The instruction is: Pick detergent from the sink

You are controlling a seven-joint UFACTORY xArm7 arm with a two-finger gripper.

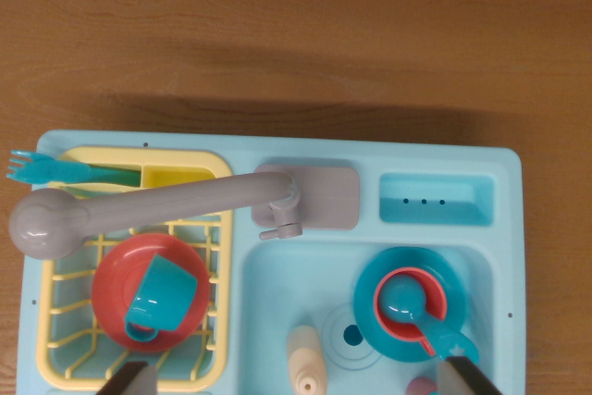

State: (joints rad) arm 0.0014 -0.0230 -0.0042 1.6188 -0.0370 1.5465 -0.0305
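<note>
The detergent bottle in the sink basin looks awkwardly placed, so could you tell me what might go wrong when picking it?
1. The detergent bottle is cut off by the frame's bottom edge, so a grasp may be misjudged.
2. The blue plate stacked with a red bowl sits close beside it; a claw finger could knock them.
3. The grey faucet swings over the yellow rack, possibly obstructing the lift.

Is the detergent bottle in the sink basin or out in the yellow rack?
In the basin: the detergent bottle stands on the basin floor by the drain, outside the yellow rack.

no readable text, labels or numbers
</note>
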